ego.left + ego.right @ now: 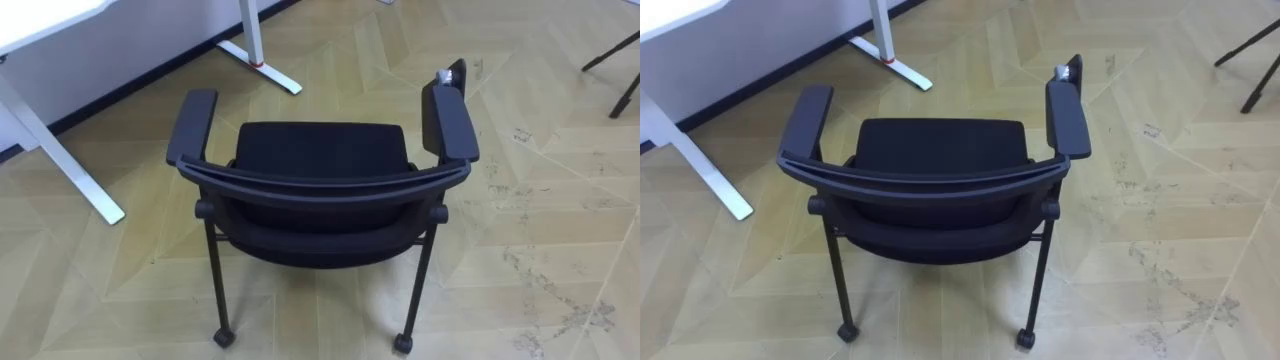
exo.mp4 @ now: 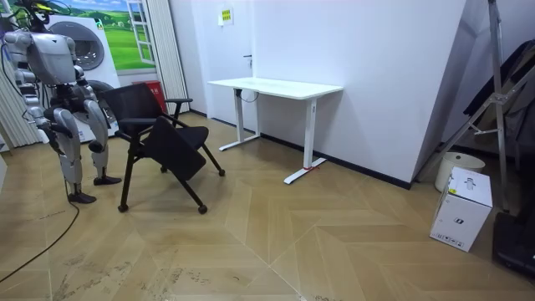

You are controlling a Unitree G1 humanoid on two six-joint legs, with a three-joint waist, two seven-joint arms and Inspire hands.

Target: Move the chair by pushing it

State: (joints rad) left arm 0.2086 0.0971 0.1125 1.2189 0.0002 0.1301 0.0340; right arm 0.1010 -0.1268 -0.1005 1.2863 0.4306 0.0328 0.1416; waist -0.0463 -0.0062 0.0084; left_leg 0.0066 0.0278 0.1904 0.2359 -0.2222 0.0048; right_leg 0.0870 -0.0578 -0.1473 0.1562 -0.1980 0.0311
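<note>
Black chair (image 1: 320, 190) just ahead of robot on wood floor (image 1: 560, 250); white desk (image 2: 276, 87) front-left, near chair. Hands' grip: can't tell.

You're in a bare test room, half office, half home; a white desk (image 2: 276, 86) stands against plain white walls (image 2: 376, 75); a black castor chair (image 2: 159, 138) sits on herringbone wood floor (image 2: 334, 242); a washing machine (image 2: 90, 52) and a cardboard box (image 2: 462, 207) stand at the edges.
</note>
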